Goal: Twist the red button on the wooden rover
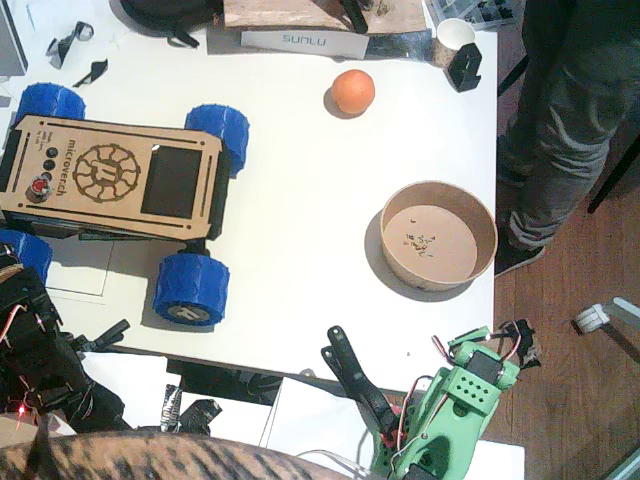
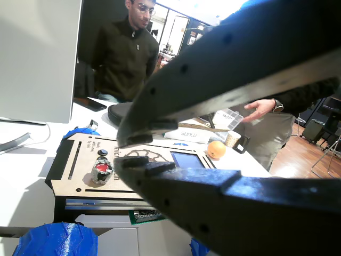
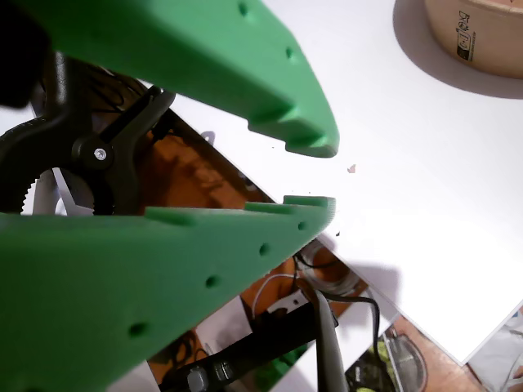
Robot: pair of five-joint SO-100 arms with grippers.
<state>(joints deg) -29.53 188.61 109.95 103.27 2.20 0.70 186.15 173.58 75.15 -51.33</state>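
The wooden rover [image 1: 110, 180] stands at the table's left on blue wheels. Its red button [image 1: 40, 187] is on the left end of the deck, below small black buttons. In a wrist view the red button [image 2: 101, 172] lies just beyond my black left gripper [image 2: 130, 150], whose jaws are a narrow gap apart and hold nothing. The left arm [image 1: 30, 340] sits at the bottom left, below the rover. My green right gripper [image 3: 315, 175] hangs slightly open over the table's front edge, empty. The right arm [image 1: 460, 400] rests at the bottom right, far from the rover.
An orange [image 1: 352, 91] lies at the back centre and a brown round bowl [image 1: 490, 235] at the right. A black clamp [image 1: 355, 385] grips the front edge. A person [image 1: 560, 130] stands at the right; another person [image 2: 128, 53] sits behind a monitor [image 2: 37, 53].
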